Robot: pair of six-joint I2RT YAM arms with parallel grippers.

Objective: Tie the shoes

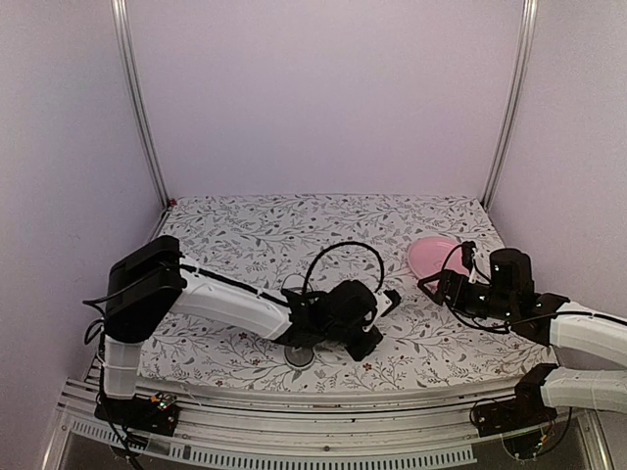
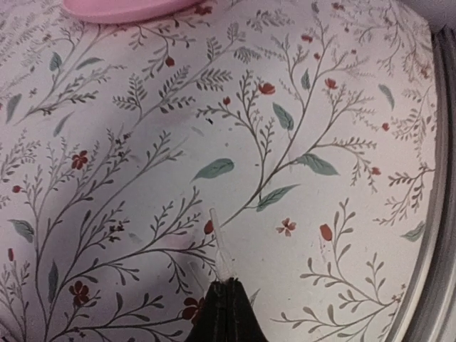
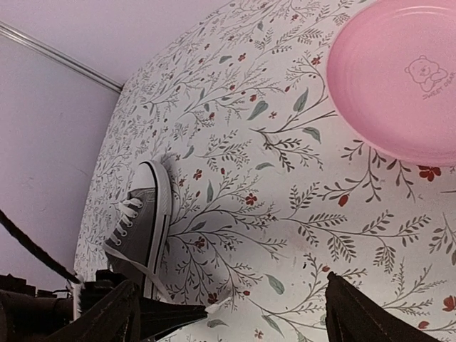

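The grey sneaker (image 3: 139, 222) with white laces and white toe cap lies on the floral cloth. In the top view the left arm hides most of it, and only the heel end and a bit of the toe cap (image 1: 301, 356) show. My left gripper (image 1: 390, 300) is shut on the end of a white lace (image 2: 221, 251), and the clear tip sticks out past the jaws (image 2: 226, 285). The lace (image 3: 132, 274) runs from the shoe to those jaws. My right gripper (image 1: 438, 285) is open and empty, to the right of the shoe and near the plate. Its fingers (image 3: 117, 313) frame the lace tip from a distance.
A pink round plate (image 1: 438, 257) lies at the back right, and shows in the right wrist view (image 3: 399, 78) and the left wrist view (image 2: 121, 8). The table's metal front rail (image 2: 442, 235) runs close to the left gripper.
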